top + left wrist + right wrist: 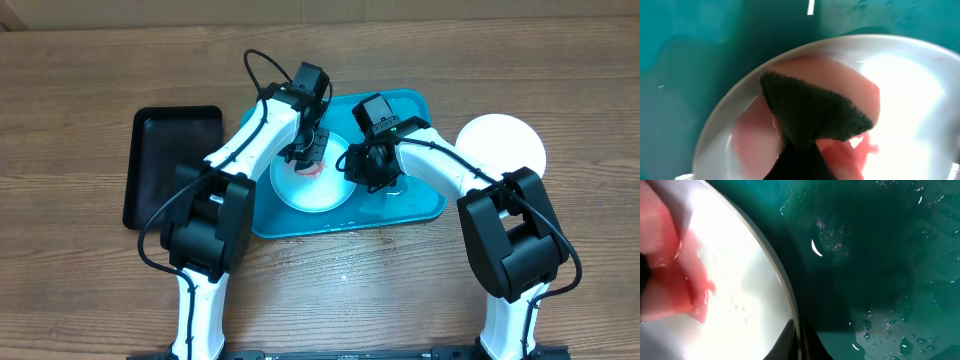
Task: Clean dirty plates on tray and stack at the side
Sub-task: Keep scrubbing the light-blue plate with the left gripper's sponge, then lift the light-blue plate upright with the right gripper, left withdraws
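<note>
Place: looks like a robot lab bench.
Table [60, 280]: bare wood-grain.
Arms: left arm [215, 200] and right arm [500, 230] mounted at its near edge, cable [255, 65] looping free.
Props: tray [420, 205] holding a plate [320, 192], white plate [505, 140] beside it, black tray [175, 165].

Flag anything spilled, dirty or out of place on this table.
A wet pink smear streaks the plate on the tray, around the dark pad pressed onto it. Water droplets dot the tray floor. A white plate sits off the tray, on the table. Nothing looks broken or tipped.
</note>
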